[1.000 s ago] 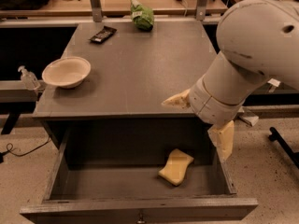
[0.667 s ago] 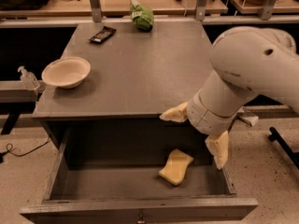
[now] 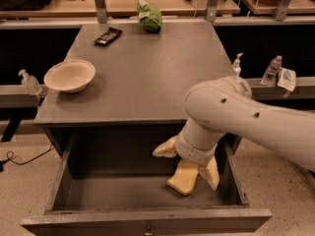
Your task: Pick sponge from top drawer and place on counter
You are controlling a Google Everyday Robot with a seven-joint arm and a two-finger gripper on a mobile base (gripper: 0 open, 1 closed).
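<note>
Wide, shallow grey wooden top drawer (image 3: 108, 193) stands open. Pale yellow foam sponge (image 3: 181, 178) lies on its floor, right of middle. Two-finger gripper (image 3: 185, 170) sits low inside, fingers spread wide about the sponge, gripping nothing. Grasp, lift and placing on matte grey counter (image 3: 147, 73) not yet done.

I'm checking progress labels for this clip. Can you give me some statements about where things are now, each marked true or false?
1. The sponge lies in the top drawer. True.
2. The top drawer is closed. False: it is pulled out.
3. The gripper is down in the drawer at the sponge, its fingers apart. True.
4. The cream bowl sits inside the drawer. False: it stands on the counter, near the left edge as seen.
5. A green bag lies at the counter's far edge. True.
</note>
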